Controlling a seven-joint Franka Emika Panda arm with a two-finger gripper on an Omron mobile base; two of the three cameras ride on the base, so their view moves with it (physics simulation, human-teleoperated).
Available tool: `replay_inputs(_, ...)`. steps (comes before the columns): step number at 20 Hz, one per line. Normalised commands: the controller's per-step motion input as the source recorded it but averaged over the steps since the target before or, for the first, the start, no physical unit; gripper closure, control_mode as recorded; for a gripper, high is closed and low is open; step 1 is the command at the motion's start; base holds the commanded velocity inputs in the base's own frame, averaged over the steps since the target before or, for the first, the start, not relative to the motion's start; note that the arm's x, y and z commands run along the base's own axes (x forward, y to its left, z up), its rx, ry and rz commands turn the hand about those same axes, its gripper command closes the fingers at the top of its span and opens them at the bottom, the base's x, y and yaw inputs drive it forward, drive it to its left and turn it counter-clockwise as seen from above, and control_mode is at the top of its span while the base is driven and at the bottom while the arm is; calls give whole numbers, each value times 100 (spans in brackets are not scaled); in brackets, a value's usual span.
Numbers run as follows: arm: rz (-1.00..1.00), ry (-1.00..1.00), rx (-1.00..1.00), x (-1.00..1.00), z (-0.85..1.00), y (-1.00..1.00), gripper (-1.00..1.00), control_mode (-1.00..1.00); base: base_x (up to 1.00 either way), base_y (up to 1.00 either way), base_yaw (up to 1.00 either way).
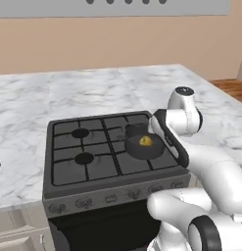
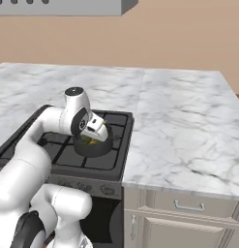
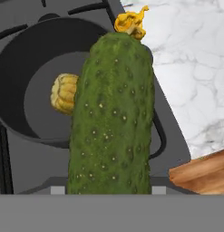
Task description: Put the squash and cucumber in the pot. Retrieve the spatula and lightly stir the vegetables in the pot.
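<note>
looking along the hand, you had the cucumber (image 3: 112, 118) clenched in the gripper (image 2: 97, 127), standing lengthwise up the middle of the hand view with its yellow blossom end at twelve o'clock. the fingertips showed on either side of the green body's lower end, and the way it hung there unsupported told you the jaws were closed on it. it was carried over the near edge of the pot (image 3: 22, 77), probably so that letting go would drop it inside and not on the grate.

the squash (image 3: 64, 93) already lay on the pot's floor, at about nine o'clock of the cucumber in that view and partly covered by it. in the left base view it showed as a yellow spot in the pot (image 1: 143, 146), which sat on the stove's (image 1: 83, 162) near right burner, with the hand just above it.

the stove was a dark gas range with black grates, set into a white marbled counter (image 2: 188, 126) that ran on to both sides. a brown wooden edge (image 3: 202, 174) showed at four o'clock in the hand view, likely the floor. behind stood a tan wall (image 2: 179, 34) with a grey hood (image 1: 112, 7) at twelve o'clock. i couldn't pick out the spatula for you.
</note>
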Motion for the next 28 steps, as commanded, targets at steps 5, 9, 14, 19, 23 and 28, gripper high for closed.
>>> replay_inputs(5, 0, 0, 0, 0, 0, 0, 100, 100, 58, -3, 0)
replay_inputs(9, 0, 0, 0, 0, 0, 0, 100, 100, 73, 20, -5)
replay_inputs(14, 0, 0, 0, 0, 0, 0, 100, 100, 37, 29, -6)
replay_inputs(19, 0, 0, 0, 0, 0, 0, 100, 100, 11, 4, 0)
replay_inputs(23, 0, 3, 0, 18, -5, 5, 100, -100, 0, 0, 0)
replay_inputs(28, 0, 15, 0, 65, -45, 13, 100, -100, 0, 0, 0)
